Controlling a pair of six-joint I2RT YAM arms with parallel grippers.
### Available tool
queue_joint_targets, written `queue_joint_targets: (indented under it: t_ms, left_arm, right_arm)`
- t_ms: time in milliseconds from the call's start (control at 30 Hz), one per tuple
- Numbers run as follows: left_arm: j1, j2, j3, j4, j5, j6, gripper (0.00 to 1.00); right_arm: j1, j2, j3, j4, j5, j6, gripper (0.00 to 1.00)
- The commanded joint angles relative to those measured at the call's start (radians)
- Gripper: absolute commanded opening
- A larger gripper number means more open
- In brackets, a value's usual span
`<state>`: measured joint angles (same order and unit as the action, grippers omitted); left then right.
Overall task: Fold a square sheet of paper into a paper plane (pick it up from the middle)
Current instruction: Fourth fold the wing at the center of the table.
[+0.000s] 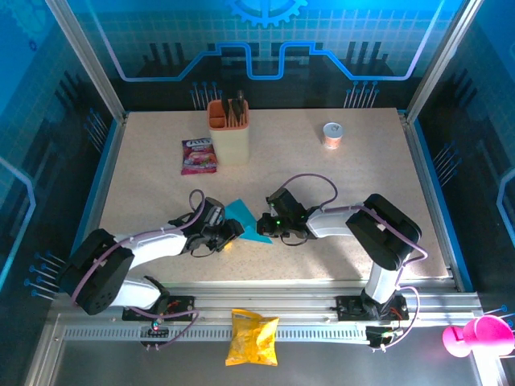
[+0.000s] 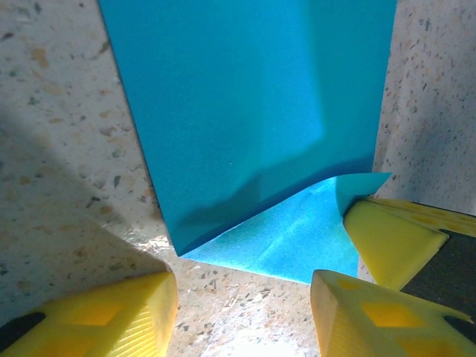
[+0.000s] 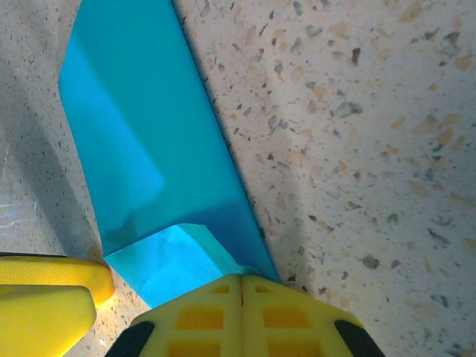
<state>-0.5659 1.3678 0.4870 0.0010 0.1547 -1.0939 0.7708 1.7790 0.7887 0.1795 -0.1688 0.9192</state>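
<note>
No text, brand or number is legible; the lettering on the pink-purple snack packet (image 1: 199, 156) is too small to read.

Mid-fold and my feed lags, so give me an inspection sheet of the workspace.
Surface: speckled table, no spills seen.
Job's things: square sheet of paper, partly folded, lying between the grippers.
Clutter: holder, snack packet, small cup at the back; crisp bag on the front rail.
Grippers: left gripper open at the paper's edge; right gripper shut at its edge.
Cables: cable loops arch up, clear of the paper.
Surroundings: blue-lit walls, pink object off the right front corner.
</note>
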Motion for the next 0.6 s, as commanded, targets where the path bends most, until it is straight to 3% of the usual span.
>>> queue_joint_targets:
  t_ms: [0, 567]
  left_arm:
    - [0.001, 0.034, 0.043, 0.064, -0.022, 0.006, 0.50]
    - [0.003, 0.013, 0.058, 0.039, -0.046, 0.018, 0.44]
  right_arm:
    - [-0.007, 0.057, -0.046, -0.087, 0.002, 0.007, 0.00]
    - [-0.016, 0.082, -0.054, -0.066, -0.010, 0.009, 0.00]
